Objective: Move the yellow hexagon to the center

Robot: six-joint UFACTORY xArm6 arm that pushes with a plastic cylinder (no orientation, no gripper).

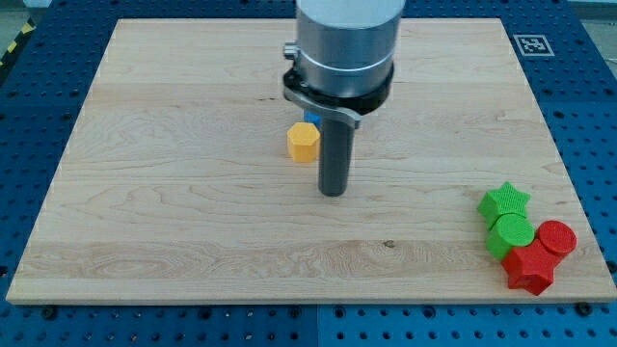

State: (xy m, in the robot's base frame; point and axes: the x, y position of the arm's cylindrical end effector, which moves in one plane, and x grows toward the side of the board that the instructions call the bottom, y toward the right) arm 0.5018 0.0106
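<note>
Yellow hexagon (303, 142) sits near the board's (174, 193) middle, just left of my tip (333, 192) and slightly farther away, apart from it. A blue block (312, 118) peeks behind it. My tip is a bare rod, holding nothing. Green and red blocks cluster near right.

The wooden desk (174, 222) lies on a blue perforated base (39, 87). In the near right corner four blocks cluster: a green star (504, 201) farthest, a green cylinder (510, 232) touching it on the near side, a red cylinder (556, 237) just right of that, and a red pentagon (529, 268) nearest. A blue block (312, 120) peeks out near the desk's middle, mostly hidden. A black-and-white marker (531, 44) sits at the far right corner
</note>
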